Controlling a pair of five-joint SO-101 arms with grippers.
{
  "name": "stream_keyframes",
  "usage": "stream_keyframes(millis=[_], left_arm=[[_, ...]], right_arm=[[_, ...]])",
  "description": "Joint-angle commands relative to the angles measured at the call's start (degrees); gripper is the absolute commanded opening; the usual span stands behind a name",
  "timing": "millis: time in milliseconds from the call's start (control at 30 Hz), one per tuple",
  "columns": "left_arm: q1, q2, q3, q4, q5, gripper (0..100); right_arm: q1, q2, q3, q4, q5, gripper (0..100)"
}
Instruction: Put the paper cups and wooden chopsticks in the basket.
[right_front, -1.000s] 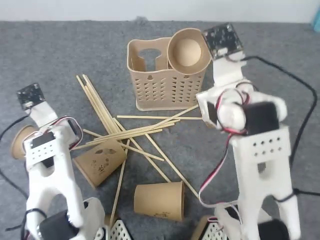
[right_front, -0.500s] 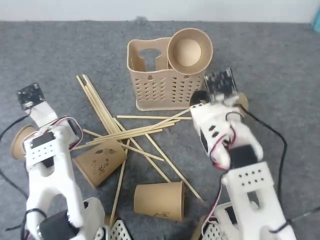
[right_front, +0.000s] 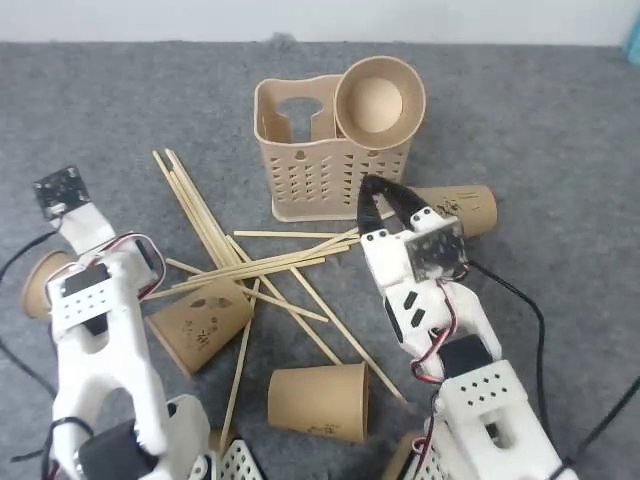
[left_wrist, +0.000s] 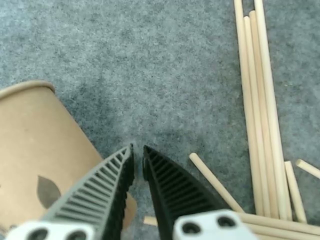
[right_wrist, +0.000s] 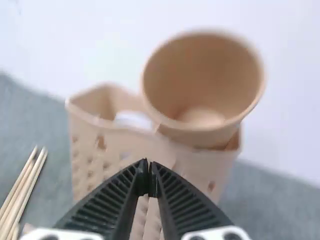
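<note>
**Paper cups and wooden chopsticks, high view.** The basket stands at upper centre. One paper cup rests tilted in its right part, mouth toward the camera. Four more cups lie on their sides on the grey carpet:
- the right cup, just right of the basket;
- the lower cup, at lower centre;
- the left cup, at centre left;
- the far-left cup, at the left edge.

The chopsticks lie crossed in a loose heap below and left of the basket.

**Grippers.** The right gripper sits in front of the basket. Its jaws meet at the tips and hold nothing. The left gripper points down at bare carpet beside the far-left cup, jaws drawn to a narrow slit and empty.

**Handling (judged).**
- The cups are probably light and thin-walled. They would dent under a hard squeeze and roll when nudged, so the rim is the best hold, with one finger inside and one outside.
- The chopsticks are likely stiff, smooth and apt to roll. Pinch one across its middle, uppermost sticks first.
</note>
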Motion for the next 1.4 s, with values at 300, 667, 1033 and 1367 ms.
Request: stream_keyframes(millis=[300,667,1033,1367], left_arm=[[-0.26,0.18,-1.27,-1.41,0.00,3],[-0.26,0.18,-1.27,-1.32,0.00,3],[-0.26,-0.18,-0.48,-1.32,0.00,3],[-0.26,0.00,-0.66,-1.41,0.00,3]], right_arm=[[-0.04,1.63,-1.41,-5.49,-0.18,0.7],[3.82,1.71,-3.69,-4.97,-0.44,0.7],[6.20,9.01,-8.35,-5.32,-0.44,0.7],[7.43,16.31,-14.68,-7.87,-0.53,0.7]])
